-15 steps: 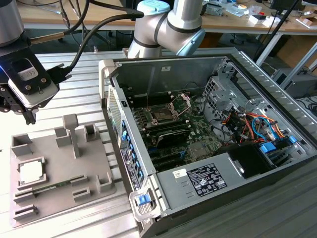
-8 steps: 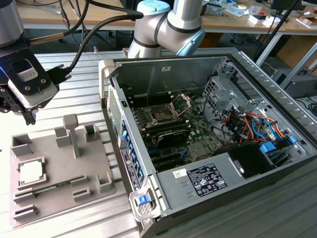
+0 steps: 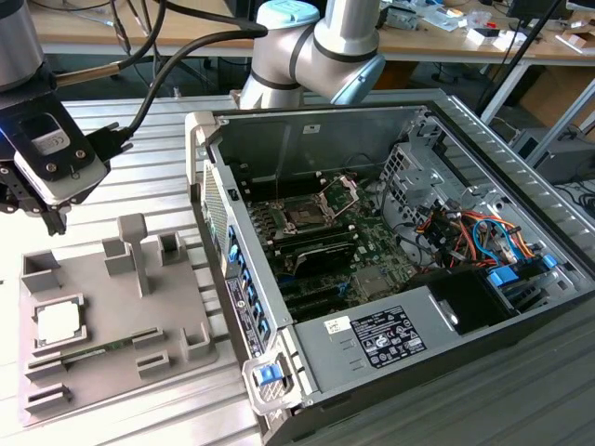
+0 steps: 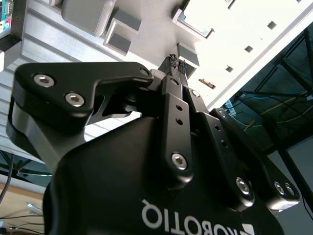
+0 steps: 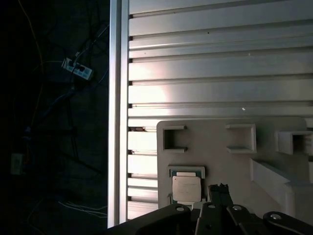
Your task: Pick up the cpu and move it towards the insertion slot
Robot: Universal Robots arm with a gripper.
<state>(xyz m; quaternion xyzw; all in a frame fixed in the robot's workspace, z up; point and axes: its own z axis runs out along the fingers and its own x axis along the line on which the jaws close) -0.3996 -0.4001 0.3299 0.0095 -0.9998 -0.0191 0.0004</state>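
Note:
The cpu (image 3: 58, 322), a small pale square chip, lies in a square recess at the exterior view's left end of the grey tray (image 3: 177, 307). In the first wrist view the cpu (image 5: 186, 188) sits just beside my fingertips. My gripper (image 3: 56, 221) hangs above the tray's far left corner, higher than the chip and not touching it. In both wrist views the gripper (image 4: 176, 62) (image 5: 220, 187) is shut, its tips pressed together with nothing between them. The insertion slot (image 3: 305, 216) sits on the green motherboard inside the open case, its metal plate hinged up.
The case's metal side wall (image 3: 218, 214) stands between tray and motherboard. A tall grey post (image 3: 135, 246) and small blocks rise from the tray. A thin green memory stick (image 3: 93, 351) lies near the cpu. The slatted table's edge (image 5: 117, 98) runs beside the tray (image 5: 210, 147).

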